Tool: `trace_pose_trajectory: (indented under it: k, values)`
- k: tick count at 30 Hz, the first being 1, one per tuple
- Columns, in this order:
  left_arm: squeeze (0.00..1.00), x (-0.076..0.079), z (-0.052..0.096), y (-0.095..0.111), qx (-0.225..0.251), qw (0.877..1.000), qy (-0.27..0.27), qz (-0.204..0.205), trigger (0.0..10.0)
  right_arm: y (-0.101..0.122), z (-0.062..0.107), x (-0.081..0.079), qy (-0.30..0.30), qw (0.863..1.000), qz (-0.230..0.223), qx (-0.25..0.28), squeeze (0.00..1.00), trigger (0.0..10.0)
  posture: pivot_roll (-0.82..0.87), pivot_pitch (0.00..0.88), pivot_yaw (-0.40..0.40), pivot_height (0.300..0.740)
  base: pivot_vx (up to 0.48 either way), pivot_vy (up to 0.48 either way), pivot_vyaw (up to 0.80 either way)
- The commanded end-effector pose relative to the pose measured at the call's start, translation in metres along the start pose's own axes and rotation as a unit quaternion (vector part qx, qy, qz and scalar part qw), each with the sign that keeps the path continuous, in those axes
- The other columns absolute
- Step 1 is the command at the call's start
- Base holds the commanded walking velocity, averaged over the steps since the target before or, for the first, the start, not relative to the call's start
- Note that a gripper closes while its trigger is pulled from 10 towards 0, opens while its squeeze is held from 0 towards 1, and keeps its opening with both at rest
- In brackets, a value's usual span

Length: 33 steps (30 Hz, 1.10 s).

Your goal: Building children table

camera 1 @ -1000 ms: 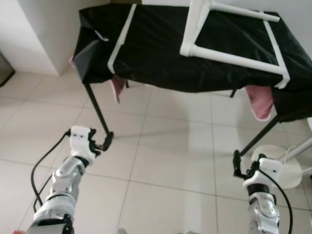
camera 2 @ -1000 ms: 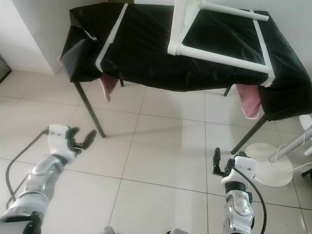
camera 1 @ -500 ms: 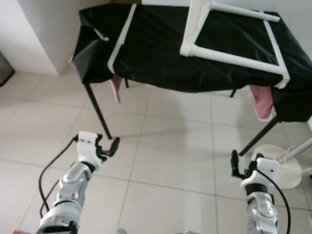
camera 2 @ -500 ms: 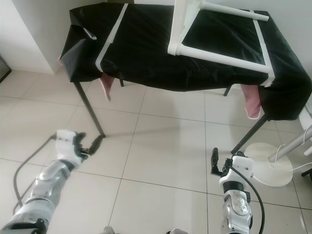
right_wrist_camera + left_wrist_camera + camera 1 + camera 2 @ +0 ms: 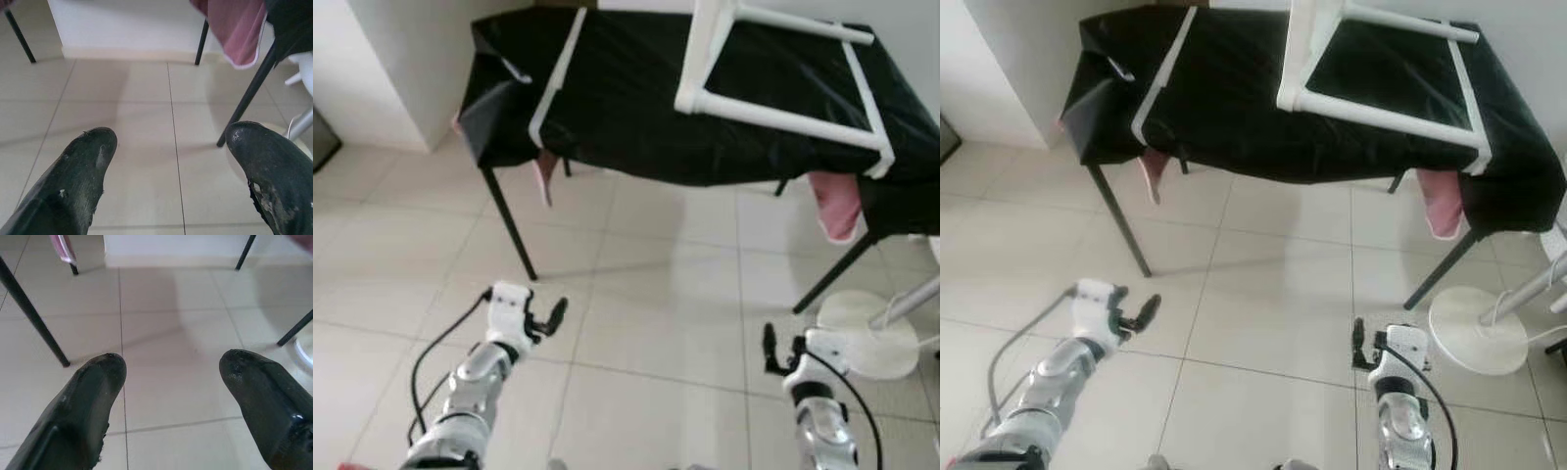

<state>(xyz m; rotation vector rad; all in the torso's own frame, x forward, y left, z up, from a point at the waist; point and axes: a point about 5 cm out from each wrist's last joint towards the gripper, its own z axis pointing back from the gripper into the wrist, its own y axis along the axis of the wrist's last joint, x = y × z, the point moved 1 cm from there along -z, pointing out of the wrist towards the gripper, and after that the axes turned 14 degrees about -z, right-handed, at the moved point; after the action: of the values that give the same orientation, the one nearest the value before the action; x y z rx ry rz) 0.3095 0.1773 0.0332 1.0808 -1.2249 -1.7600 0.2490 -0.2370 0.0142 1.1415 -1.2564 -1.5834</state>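
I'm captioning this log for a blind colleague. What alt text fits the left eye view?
An upturned white table frame lies on a table under a black cloth. Below, over beige floor tiles, the left hand and right hand are held low, both empty.

Matt black cloth (image 5: 636, 98) beneath a smooth white plastic frame (image 5: 773, 113); glossy pale floor tiles (image 5: 656, 323).
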Motion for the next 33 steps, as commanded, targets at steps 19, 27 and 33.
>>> trace_pose_trajectory:
  k: [19, 27, 33]
  values:
    - [0.00, 0.042, 0.020, -0.063, -0.186, 0.981, 0.007, -0.060, 10.0, -0.061, 0.015, 0.009, -0.028, 0.978, 0.056, -0.200, 0.00, 10.0, 0.02, 0.032, -0.015, 0.740, 0.000, 0.000, 0.00]
    - [0.00, 0.052, 0.046, -0.097, -0.288, 0.957, 0.002, 0.034, 10.0, -0.085, 0.040, 0.023, -0.048, 0.958, 0.053, -0.277, 0.00, 10.0, 0.02, 0.023, -0.017, 0.740, 0.000, 0.000, 0.00]
    - [0.00, 0.060, 0.064, -0.114, -0.328, 0.943, 0.010, 0.063, 10.0, -0.103, 0.065, 0.031, -0.072, 0.942, 0.025, -0.328, 0.00, 10.0, -0.01, 0.014, -0.010, 0.740, 0.000, 0.000, 0.00]
